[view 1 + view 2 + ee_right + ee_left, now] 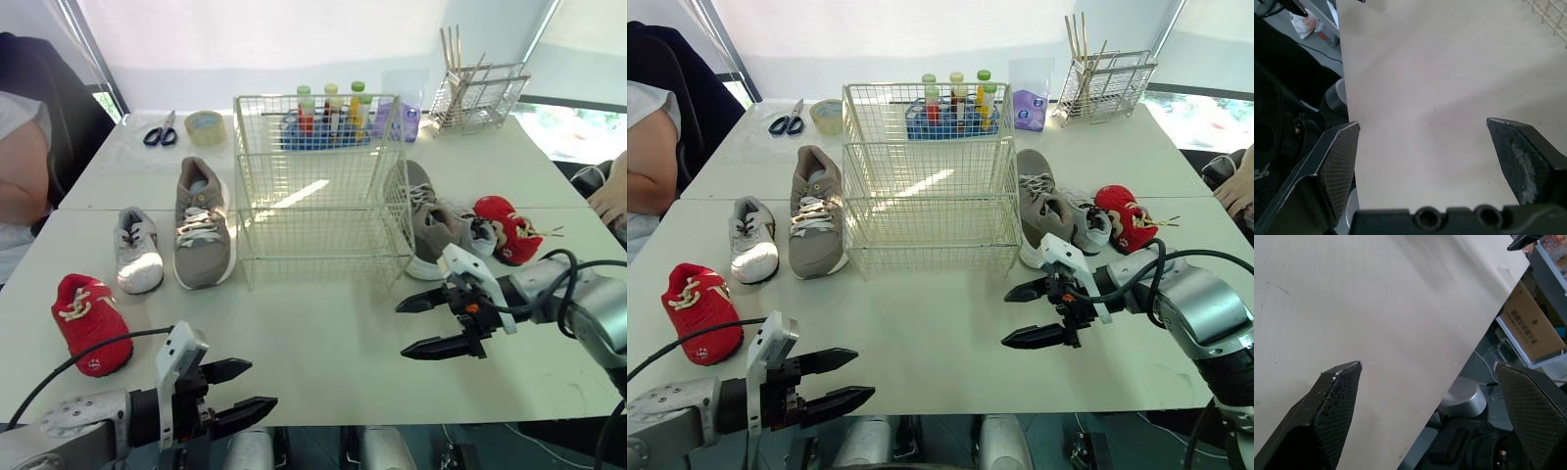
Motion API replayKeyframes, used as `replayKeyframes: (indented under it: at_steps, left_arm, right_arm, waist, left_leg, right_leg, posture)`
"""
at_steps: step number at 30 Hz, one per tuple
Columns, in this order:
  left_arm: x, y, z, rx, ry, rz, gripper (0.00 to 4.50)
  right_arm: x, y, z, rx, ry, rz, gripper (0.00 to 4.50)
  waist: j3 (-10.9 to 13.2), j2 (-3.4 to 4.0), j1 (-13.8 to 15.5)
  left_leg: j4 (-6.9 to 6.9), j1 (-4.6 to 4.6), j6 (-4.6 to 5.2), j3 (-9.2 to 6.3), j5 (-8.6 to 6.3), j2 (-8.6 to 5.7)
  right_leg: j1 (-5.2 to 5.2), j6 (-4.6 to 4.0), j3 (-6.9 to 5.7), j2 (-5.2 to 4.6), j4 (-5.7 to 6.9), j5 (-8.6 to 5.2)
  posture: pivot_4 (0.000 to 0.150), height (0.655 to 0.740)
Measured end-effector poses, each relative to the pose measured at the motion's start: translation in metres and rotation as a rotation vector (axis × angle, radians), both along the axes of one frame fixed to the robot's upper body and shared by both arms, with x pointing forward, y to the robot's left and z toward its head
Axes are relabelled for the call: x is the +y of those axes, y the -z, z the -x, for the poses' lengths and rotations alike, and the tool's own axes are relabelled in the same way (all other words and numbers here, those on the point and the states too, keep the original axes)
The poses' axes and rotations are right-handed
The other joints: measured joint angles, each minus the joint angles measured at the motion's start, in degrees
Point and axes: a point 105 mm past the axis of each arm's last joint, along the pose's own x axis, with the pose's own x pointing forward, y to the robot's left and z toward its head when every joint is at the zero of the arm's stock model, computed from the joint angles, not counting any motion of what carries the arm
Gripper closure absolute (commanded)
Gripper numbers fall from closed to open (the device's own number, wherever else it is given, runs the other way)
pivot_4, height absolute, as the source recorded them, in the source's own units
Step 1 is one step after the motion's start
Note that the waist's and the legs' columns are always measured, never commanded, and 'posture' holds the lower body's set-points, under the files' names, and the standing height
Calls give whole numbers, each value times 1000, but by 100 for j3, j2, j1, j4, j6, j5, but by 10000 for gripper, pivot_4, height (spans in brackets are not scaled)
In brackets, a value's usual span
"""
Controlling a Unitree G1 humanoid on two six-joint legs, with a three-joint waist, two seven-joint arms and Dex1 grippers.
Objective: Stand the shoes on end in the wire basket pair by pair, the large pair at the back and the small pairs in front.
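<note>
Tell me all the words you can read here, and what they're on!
No text here can be read for sure.
Cardboard box: dark print on its side, too blurred to read.
Purple packet: white label, too small to read.
Bottles: labels, too small to read.

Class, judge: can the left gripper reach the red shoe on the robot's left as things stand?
Probably yes: the left gripper is open and empty, and the red shoe lies on bare table with nothing between.
</note>
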Motion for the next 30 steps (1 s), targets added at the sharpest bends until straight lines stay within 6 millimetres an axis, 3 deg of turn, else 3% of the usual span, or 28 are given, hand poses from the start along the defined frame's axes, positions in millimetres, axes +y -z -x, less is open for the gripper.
replayKeyframes:
  at_steps: [15, 22, 30]
  left_arm:
    - [0, -1, -2, -1, -8, 5, 251]
    - [2, -11, -8, -13, -16, 63, 251]
    - [-2, -9, -15, -10, 5, 60, 251]
  right_arm:
    - [4, 3, -2, -17, -10, -4, 0]
    - [3, 2, -5, -18, 2, -6, 0]
    - [-6, 2, -2, -21, 51, 17, 0]
  waist:
    - [0, 0, 2]
    - [0, 0, 0]
    - [0, 0, 3]
  left_leg:
    - [0, 0, 0, 0, 0, 0]
    - [0, 0, 0, 0, 0, 0]
    - [1, 0, 0, 0, 1, -1]
  right_leg:
    - [1, 0, 0, 0, 0, 0]
    - [4, 0, 0, 1, 1, 0]
    - [27, 0, -2, 0, 1, 0]
  posture:
    - [1500, 7352]
    - [1500, 7352]
    - [1500, 7352]
